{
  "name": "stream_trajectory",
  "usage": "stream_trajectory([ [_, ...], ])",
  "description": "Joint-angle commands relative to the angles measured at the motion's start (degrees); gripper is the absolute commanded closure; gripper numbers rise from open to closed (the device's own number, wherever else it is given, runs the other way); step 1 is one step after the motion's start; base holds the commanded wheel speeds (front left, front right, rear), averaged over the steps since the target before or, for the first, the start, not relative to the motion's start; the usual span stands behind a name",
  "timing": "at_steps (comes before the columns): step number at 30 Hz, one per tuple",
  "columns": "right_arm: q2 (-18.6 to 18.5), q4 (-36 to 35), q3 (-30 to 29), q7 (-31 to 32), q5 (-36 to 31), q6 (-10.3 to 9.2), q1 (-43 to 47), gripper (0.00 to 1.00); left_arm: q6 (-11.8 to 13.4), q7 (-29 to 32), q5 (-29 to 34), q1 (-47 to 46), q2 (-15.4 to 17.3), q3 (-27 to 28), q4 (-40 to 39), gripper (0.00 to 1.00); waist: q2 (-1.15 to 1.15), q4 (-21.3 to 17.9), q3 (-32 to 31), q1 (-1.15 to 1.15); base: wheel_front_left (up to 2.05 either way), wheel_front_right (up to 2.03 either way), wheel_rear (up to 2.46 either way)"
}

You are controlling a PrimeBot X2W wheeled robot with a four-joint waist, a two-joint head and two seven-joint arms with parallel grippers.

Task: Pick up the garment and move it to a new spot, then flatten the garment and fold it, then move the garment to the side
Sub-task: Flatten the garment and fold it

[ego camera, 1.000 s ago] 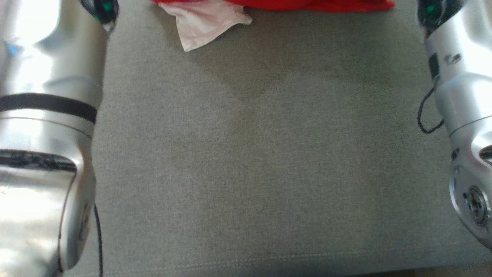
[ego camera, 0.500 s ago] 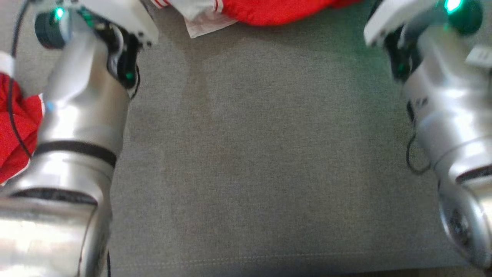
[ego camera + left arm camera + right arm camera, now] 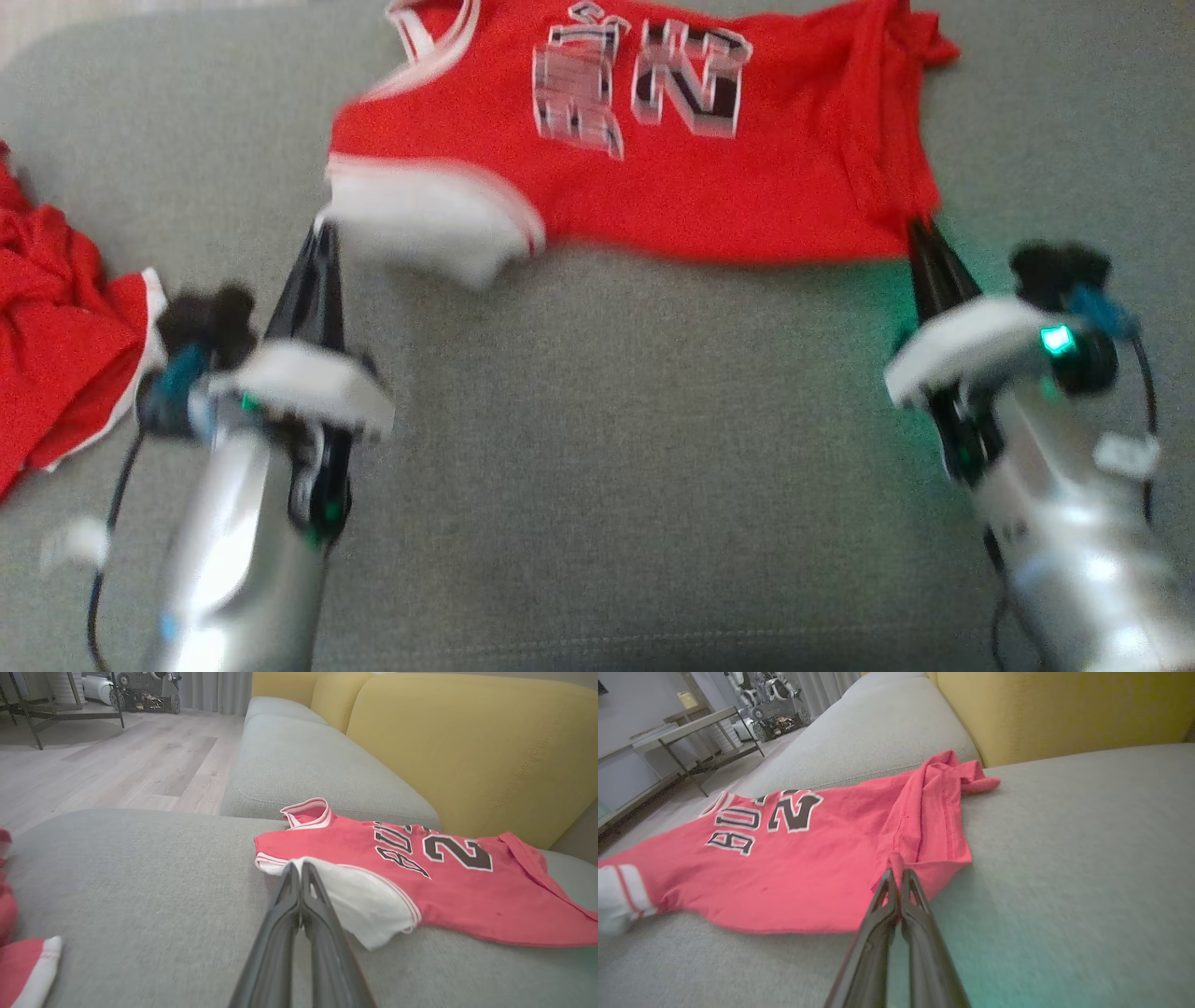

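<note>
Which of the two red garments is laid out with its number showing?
The jersey, pinched at its near corners by the left end effector and right end effector. The other garment lies crumpled on the left, no print visible.

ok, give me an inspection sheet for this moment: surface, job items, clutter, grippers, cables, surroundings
Surface: grey sofa seat, nothing spilled on it.
Job's things: red jersey spread print-up, right side bunched, white sleeve turned over at its left.
Clutter: second red garment crumpled at the seat's left edge.
Grippers: left gripper shut at the white sleeve's edge; right gripper shut on a pinch of the jersey's near right corner.
Cables: left arm cable and right arm cable hang loose, clear of the jersey.
Surroundings: yellow backrest, wood floor, metal-legged table, wheeled machine far off.
</note>
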Motion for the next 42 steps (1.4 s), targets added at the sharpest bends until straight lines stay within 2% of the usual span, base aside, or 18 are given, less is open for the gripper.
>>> stream_trajectory([
  [1, -0.5, -3.0, 0.1, -0.8, 0.5, -0.04, 2.0, 1.00, 0.4, -0.3, 0.3, 1.0, 2.1, 2.4, -4.0, 1.00, 0.00, -0.2, -2.1, 0.00, 0.00, 0.00, 0.00],
  [7, -1.9, -14.8, -5.6, 1.2, -0.5, -0.04, 17.2, 1.00, 2.9, 1.6, 0.6, 18.3, 2.4, 2.4, -19.3, 1.00, 0.00, -0.7, -6.4, 0.00, 0.00, 0.00, 0.00],
  [14, 0.4, -33.2, -13.7, 11.5, -5.9, -0.04, 32.8, 1.00, 7.2, 10.2, 1.1, 33.7, 2.3, 1.3, -38.3, 1.00, 0.00, -0.4, -10.4, 0.00, 0.00, 0.00, 0.00],
  [19, 2.9, -45.5, -17.8, 19.5, -9.0, -0.04, 42.5, 1.00, 9.3, 15.4, 1.3, 40.7, 2.1, 0.1, -46.8, 1.00, 0.00, 0.4, -12.9, 0.00, 0.00, 0.00, 0.00],
  [24, 4.4, -53.9, -19.8, 24.9, -10.1, -0.04, 48.9, 1.00, 11.3, 18.4, 1.1, 45.2, 1.8, -0.2, -52.3, 1.00, 0.00, 0.7, -14.0, 0.00, 0.00, 0.00, 0.00],
  [28, 4.9, -57.2, -20.6, 27.1, -10.2, -0.04, 51.1, 1.00, 12.1, 19.5, 0.9, 46.6, 1.5, -0.7, -53.5, 1.00, 0.00, 0.8, -14.2, 0.00, 0.00, 0.00, 0.00],
  [33, 5.1, -58.0, -21.1, 28.2, -10.4, -0.04, 51.2, 1.00, 12.0, 20.0, 0.1, 46.1, 1.4, -0.9, -53.0, 1.00, 0.00, 0.7, -14.4, 0.00, 0.00, 0.00, 0.00],
  [42, 5.3, -53.4, -22.9, 31.2, -10.0, -0.04, 46.1, 1.00, 8.6, 20.7, -2.6, 36.8, 2.6, -0.6, -45.9, 1.00, 0.00, 0.2, -13.0, 0.00, 0.00, 0.00, 0.00],
])
